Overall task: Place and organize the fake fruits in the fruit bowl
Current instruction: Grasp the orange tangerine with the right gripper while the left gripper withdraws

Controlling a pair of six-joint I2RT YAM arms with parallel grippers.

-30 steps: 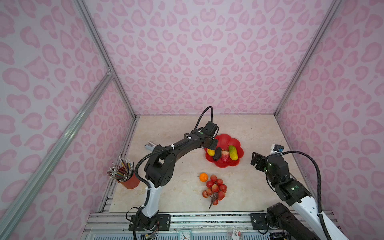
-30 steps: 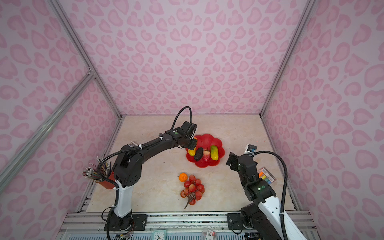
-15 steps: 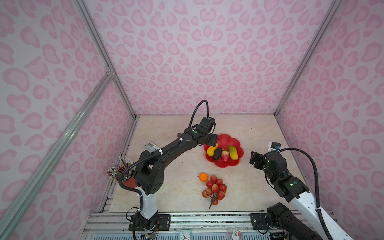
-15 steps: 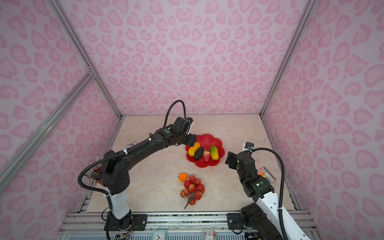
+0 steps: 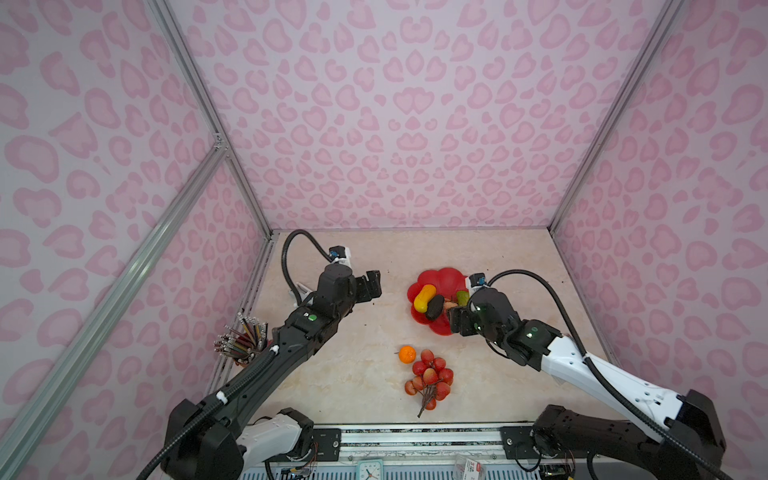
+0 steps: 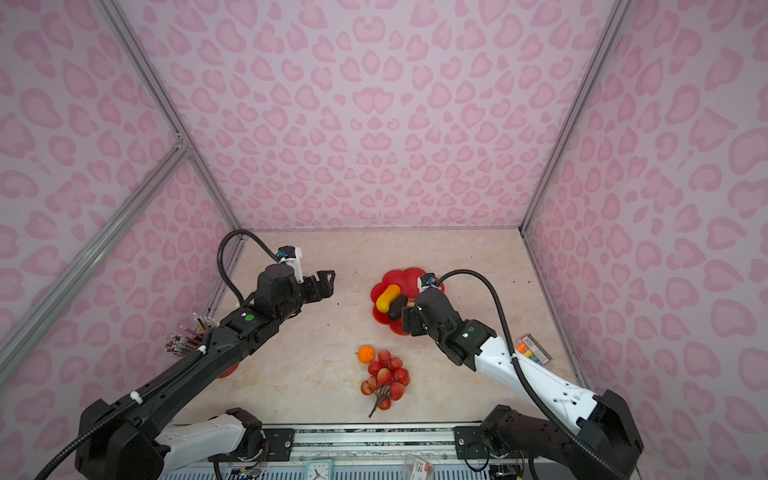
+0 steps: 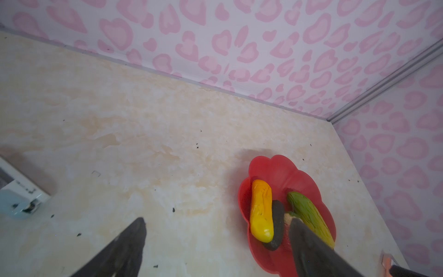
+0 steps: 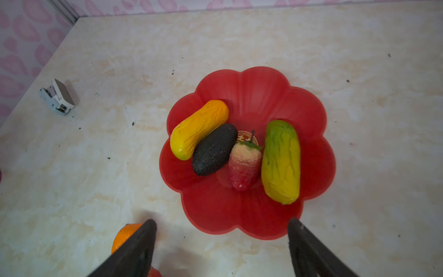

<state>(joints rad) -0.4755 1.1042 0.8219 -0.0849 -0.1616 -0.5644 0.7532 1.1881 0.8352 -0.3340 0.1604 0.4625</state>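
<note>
Fruit bowl (image 8: 251, 96) on bench (image 8: 239, 36) holding yellow-orange mango (image 8: 199, 129), avocado (image 8: 214, 150), strawberry (image 8: 244, 165), green-yellow mango (image 8: 281, 160), gold emblem (image 8: 244, 138) writing illegible, orange (image 5: 407, 354) and berry bunch (image 5: 430, 376) outside on bench, left jaws and right jaws spread, empty

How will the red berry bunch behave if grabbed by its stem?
Likely floppy: the berry bunch is many berries on thin stems, so they would probably dangle. Unlikely to roll: it lies spread flat on the table. Pushing it may nudge the small orange beside it.
</note>
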